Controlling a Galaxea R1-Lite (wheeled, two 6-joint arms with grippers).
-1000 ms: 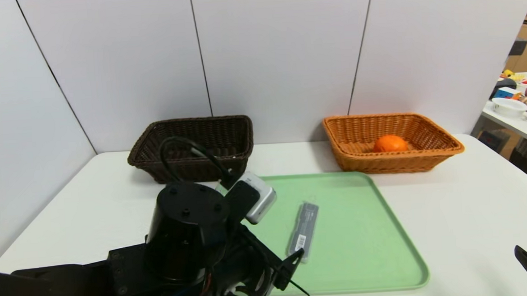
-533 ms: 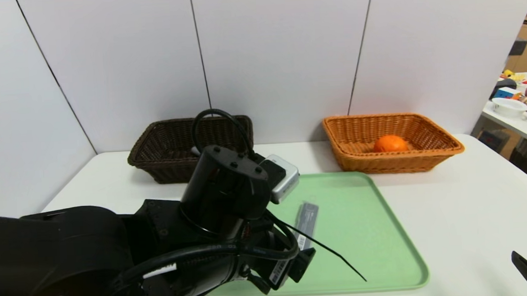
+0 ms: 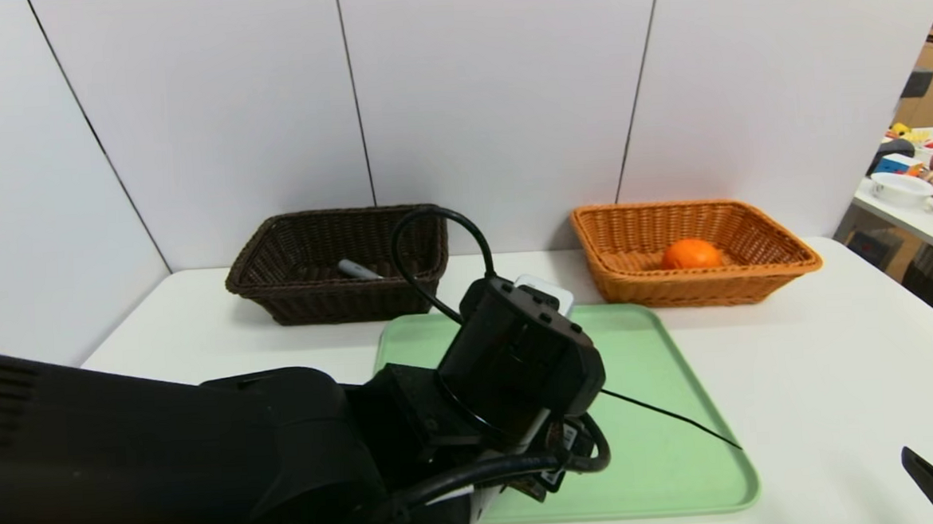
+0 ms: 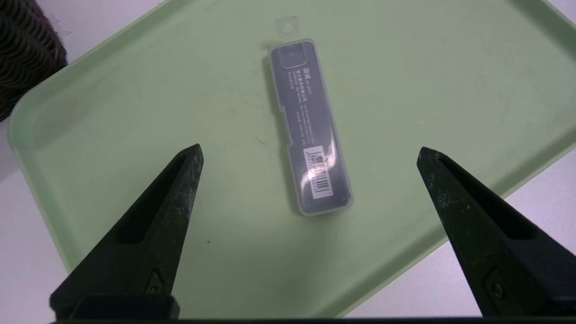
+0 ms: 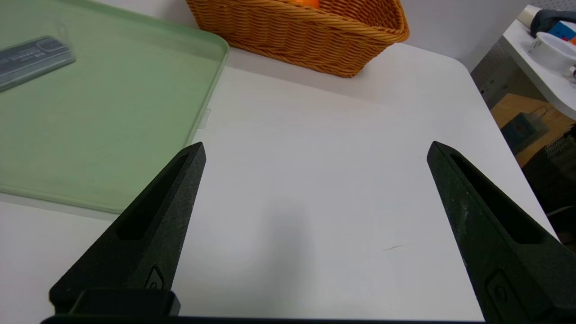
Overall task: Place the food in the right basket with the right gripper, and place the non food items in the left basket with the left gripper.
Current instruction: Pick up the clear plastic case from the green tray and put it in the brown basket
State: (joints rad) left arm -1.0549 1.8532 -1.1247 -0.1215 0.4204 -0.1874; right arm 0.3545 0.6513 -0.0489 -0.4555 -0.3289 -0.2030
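Observation:
A slim dark case in clear plastic (image 4: 310, 126) lies flat on the green tray (image 4: 180, 90). My left gripper (image 4: 309, 147) hangs open above it, one finger on either side and apart from it. In the head view my left arm (image 3: 519, 355) covers the case. The dark brown left basket (image 3: 333, 301) holds a small grey item (image 3: 359, 269). An orange (image 3: 690, 254) lies in the orange-coloured right basket (image 3: 675, 289). My right gripper (image 5: 316, 143) stands open and empty over bare table, right of the tray (image 5: 112, 112).
The white table (image 3: 823, 355) ends at its right edge, beyond which stands a second table (image 3: 911, 219) with bowls and fruit. White wall panels stand right behind both baskets. A thin black cable tie (image 3: 666, 418) sticks out from my left wrist over the tray.
My left arm has swung right and forward over the tray and now covers the case in the head view. The grey item in the left basket has come into sight. The right gripper has hardly moved.

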